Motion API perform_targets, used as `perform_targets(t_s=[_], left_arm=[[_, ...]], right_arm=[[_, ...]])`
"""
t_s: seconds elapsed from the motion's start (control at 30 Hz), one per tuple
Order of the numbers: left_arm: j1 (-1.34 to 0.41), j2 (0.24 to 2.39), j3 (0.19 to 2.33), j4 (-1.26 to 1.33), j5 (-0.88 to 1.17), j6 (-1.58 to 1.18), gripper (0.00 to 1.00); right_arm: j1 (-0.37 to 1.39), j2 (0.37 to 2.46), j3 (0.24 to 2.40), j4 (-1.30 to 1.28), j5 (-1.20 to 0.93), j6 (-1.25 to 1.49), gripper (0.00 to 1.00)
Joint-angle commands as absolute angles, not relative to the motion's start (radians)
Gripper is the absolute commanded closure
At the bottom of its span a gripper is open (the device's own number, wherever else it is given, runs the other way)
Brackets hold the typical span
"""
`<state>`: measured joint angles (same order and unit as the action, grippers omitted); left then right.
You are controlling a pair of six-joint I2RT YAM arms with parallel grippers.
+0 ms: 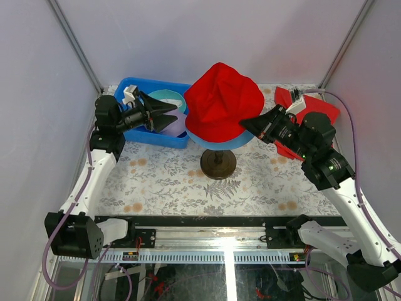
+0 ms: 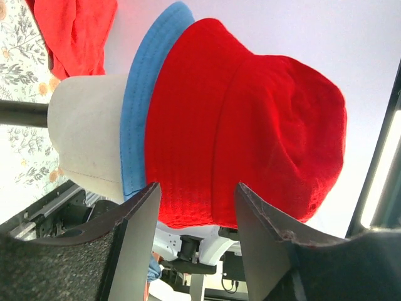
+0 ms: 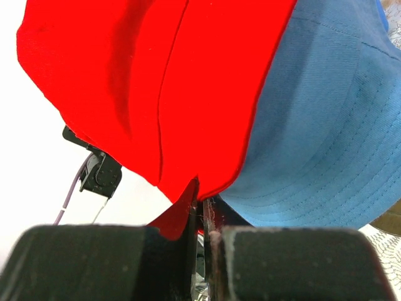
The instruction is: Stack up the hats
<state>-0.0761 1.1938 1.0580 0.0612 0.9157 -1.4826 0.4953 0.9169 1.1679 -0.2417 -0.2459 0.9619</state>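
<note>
White walls stand around a table with a flowery cloth (image 1: 169, 182); at the back left sits a blue plastic bin (image 1: 133, 83); inside it lie a soft pale lilac bucket hat (image 1: 179, 125) and a soft teal bucket hat (image 1: 168, 97); in the middle stands a beige dummy head (image 2: 88, 132) on a pole with a dark round foot (image 1: 218, 164); a soft blue bucket hat (image 1: 213, 143) sits on the head, and a soft red bucket hat (image 1: 222, 100) sits on top of the blue one, so only the blue brim peeks out; a flat red cloth (image 1: 326, 108) lies at the back right, behind the right arm.

The left gripper (image 1: 175, 115) hangs over the bin and points at the red hat; its fingers are spread apart with nothing between them; they are just beside the hat, and I cannot tell if they touch it.

The right gripper (image 1: 245, 123) is at the right side of the red hat; its fingers are pressed together and pinch the edge of the red brim.
</note>
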Motion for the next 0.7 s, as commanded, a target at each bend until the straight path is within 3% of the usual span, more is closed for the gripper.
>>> perform_targets(t_s=[0.0, 0.67], left_arm=[[-0.090, 1.172, 1.039, 0.132, 0.913, -1.464, 0.50], [-0.165, 1.221, 1.048, 0.096, 0.896, -1.417, 0.49]], right_arm=[[0.493, 0.931, 1.182, -0.204, -0.222, 0.966, 1.00], [0.487, 0.919, 1.181, -0.215, -0.194, 0.958, 1.00]])
